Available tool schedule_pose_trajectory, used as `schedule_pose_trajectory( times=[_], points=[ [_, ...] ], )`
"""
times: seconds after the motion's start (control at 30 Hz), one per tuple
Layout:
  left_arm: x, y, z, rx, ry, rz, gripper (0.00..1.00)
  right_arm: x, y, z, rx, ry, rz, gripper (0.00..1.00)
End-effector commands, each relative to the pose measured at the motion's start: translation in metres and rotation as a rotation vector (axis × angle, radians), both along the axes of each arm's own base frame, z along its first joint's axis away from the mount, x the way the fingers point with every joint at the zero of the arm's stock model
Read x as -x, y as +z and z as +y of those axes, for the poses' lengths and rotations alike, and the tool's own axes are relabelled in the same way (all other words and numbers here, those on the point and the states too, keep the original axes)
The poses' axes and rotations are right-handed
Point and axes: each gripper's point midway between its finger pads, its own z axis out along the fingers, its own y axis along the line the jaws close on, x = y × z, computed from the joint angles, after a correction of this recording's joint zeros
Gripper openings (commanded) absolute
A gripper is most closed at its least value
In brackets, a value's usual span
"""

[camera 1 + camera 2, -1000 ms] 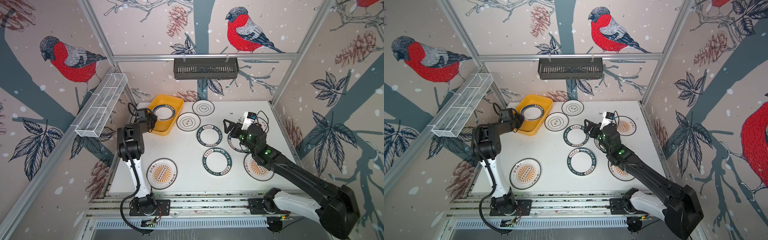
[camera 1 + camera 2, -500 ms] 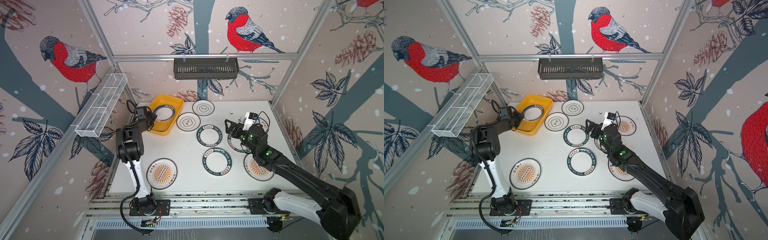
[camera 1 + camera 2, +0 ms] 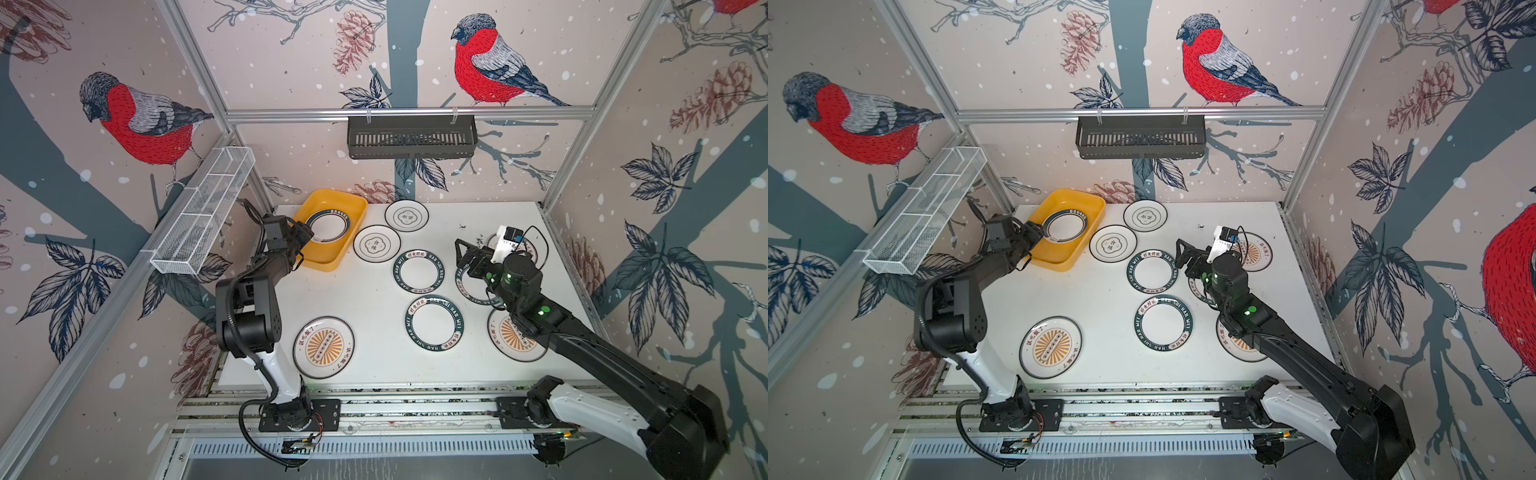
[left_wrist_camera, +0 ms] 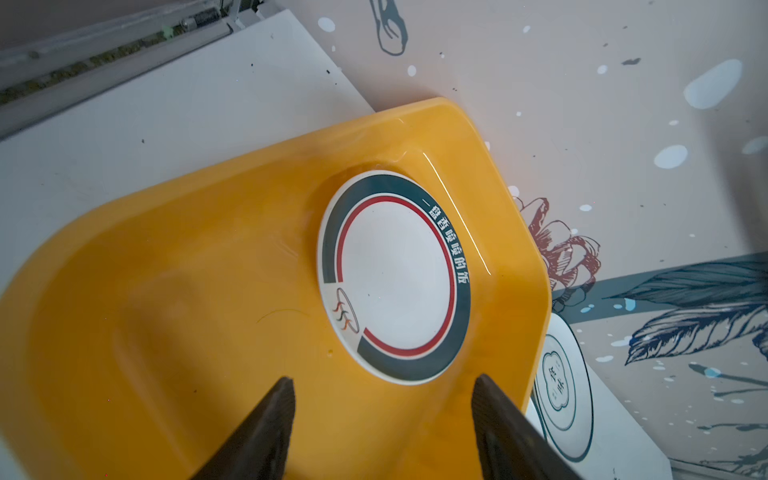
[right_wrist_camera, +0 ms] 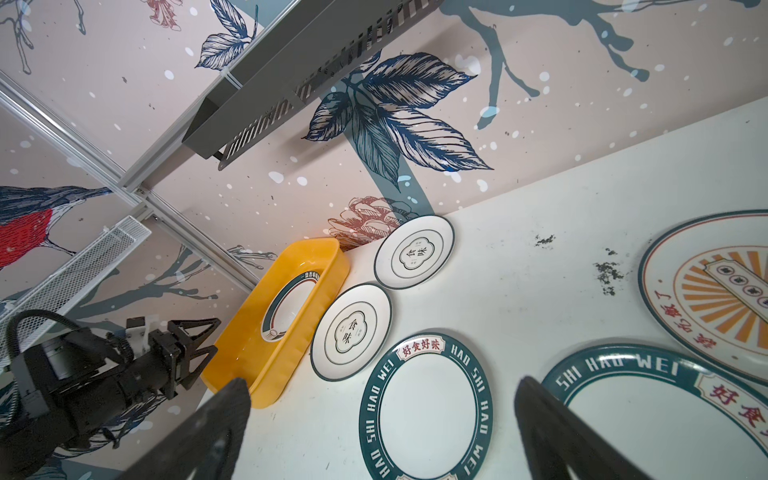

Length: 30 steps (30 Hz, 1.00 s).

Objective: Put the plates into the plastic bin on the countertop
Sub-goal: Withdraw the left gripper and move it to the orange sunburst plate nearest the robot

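The right arm (image 3: 517, 274) holds its jaws wide and empty. A round white plate with lettered dark-green rim (image 3: 418, 274) lies flat on the white desk (image 3: 365, 299), just left of them. Farther left, the left arm (image 3: 270, 266) points parted, empty jaws at the shallow yellow plastic bin (image 3: 322, 266), which holds one green-and-red-ringed plate (image 3: 330, 226).

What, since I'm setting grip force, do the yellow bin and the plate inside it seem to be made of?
The yellow bin: moulded plastic, glossy; rounded corners and bright streak highlights along its wall suggest it. The plate: glazed ceramic or melamine, I cannot tell which; smooth shiny white face with crisp printed dark-green and red rings.
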Motion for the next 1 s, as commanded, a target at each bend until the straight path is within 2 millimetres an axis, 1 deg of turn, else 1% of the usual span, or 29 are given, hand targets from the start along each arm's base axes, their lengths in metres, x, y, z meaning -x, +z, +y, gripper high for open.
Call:
schedule_pose_trajectory(
  times=[0.0, 0.07, 0.1, 0.17, 0.2, 0.3, 0.47, 0.5, 0.53, 0.57, 0.63, 0.73, 0.8, 0.9, 0.97],
  points=[
    [0.017, 0.013, 0.003, -0.146, 0.014, 0.007, 0.68, -0.001, -0.003, -0.008, 0.012, -0.045, 0.007, 1.0],
    [0.036, 0.012, 0.003, -0.179, 0.027, 0.05, 0.69, 0.0, -0.007, -0.01, 0.023, -0.052, 0.019, 1.0],
    [0.044, 0.017, 0.005, -0.19, 0.04, 0.053, 0.7, 0.0, -0.009, -0.011, 0.026, -0.053, 0.023, 1.0],
    [0.065, 0.011, 0.004, -0.204, 0.045, 0.077, 0.72, 0.001, -0.011, -0.009, 0.029, -0.042, 0.023, 1.0],
    [0.074, 0.012, 0.005, -0.212, 0.054, 0.085, 0.74, 0.001, -0.012, -0.009, 0.032, -0.038, 0.024, 1.0],
    [0.097, 0.008, 0.001, -0.204, 0.047, 0.119, 0.78, 0.002, -0.013, -0.008, 0.028, -0.029, 0.024, 1.0],
    [0.145, -0.017, -0.008, -0.13, 0.063, 0.235, 0.84, 0.005, -0.016, -0.004, 0.017, 0.0, 0.021, 1.0],
    [0.156, -0.021, -0.008, -0.121, 0.073, 0.253, 0.86, 0.005, -0.016, -0.003, 0.016, 0.006, 0.019, 1.0],
    [0.166, -0.027, -0.007, -0.108, 0.096, 0.276, 0.95, 0.006, -0.017, -0.003, 0.016, 0.011, 0.018, 1.0],
    [0.178, -0.031, -0.006, -0.106, 0.116, 0.298, 0.96, 0.007, -0.017, -0.002, 0.017, 0.019, 0.015, 1.0],
    [0.203, -0.044, 0.001, -0.114, 0.173, 0.369, 0.96, 0.008, -0.017, -0.002, 0.02, 0.029, 0.009, 1.0],
    [0.236, -0.056, 0.009, -0.135, 0.239, 0.441, 0.96, 0.01, -0.017, -0.003, 0.025, 0.037, 0.001, 1.0],
    [0.251, -0.058, 0.011, -0.131, 0.266, 0.458, 0.96, 0.011, -0.018, -0.004, 0.023, 0.042, -0.006, 1.0],
    [0.266, -0.057, 0.017, -0.146, 0.296, 0.465, 0.96, 0.009, -0.02, -0.006, 0.016, 0.046, -0.003, 1.0],
    [0.266, -0.054, 0.016, -0.136, 0.299, 0.455, 0.96, 0.007, -0.023, -0.009, 0.018, 0.035, 0.013, 1.0]
  ],
)
